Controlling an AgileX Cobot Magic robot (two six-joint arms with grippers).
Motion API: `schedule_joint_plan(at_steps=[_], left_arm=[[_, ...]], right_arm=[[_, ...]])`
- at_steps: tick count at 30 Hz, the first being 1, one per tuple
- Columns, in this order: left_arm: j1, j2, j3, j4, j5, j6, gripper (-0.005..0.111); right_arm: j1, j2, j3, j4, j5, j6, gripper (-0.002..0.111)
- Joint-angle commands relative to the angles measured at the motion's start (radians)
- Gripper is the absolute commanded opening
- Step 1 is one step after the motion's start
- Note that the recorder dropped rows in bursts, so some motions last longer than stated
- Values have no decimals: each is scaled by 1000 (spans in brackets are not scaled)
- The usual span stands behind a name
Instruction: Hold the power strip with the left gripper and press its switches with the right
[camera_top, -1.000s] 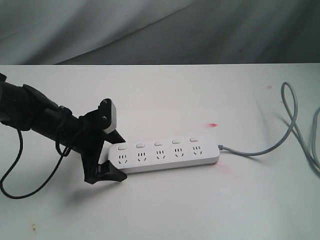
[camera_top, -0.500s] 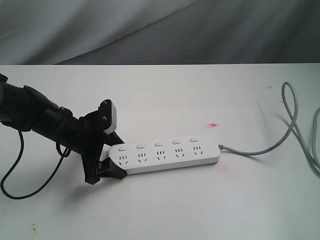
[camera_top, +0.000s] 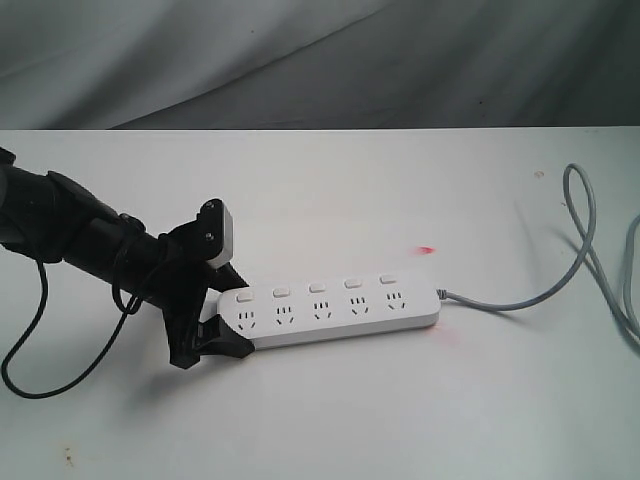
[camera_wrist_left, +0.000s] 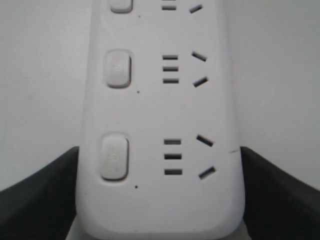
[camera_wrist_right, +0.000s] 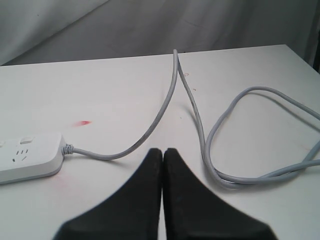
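The white power strip (camera_top: 330, 312) lies flat on the table, with its five small white switches (camera_top: 316, 286) in a row along its far side. My left gripper (camera_top: 240, 318) is shut on the strip's left end. In the left wrist view its black fingers (camera_wrist_left: 45, 195) press both long sides of the power strip (camera_wrist_left: 160, 105) beside the end switch (camera_wrist_left: 114, 157). My right gripper (camera_wrist_right: 163, 151) is shut and empty over the bare table, apart from the strip's cord end (camera_wrist_right: 25, 155). It is out of the exterior view.
The grey cord (camera_top: 560, 270) runs from the strip's right end and loops at the table's right side; the loops (camera_wrist_right: 215, 130) lie just beyond my right gripper. A small red mark (camera_top: 427, 248) is behind the strip. Grey cloth (camera_top: 320, 60) hangs past the back edge.
My left gripper's fingers have closed slightly tighter on the strip's end since a second ago. Nothing has moved over the last half second.
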Motion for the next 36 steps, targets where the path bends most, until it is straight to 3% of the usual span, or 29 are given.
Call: schedule_joint_plan(at_steps=[1, 36], left_arm=[[-5, -3, -4, -9, 3, 4, 0], [-5, -3, -4, -9, 3, 4, 0]], right_arm=[[1, -6, 4, 5, -8, 1, 0], [27, -6, 4, -27, -9, 1, 0]])
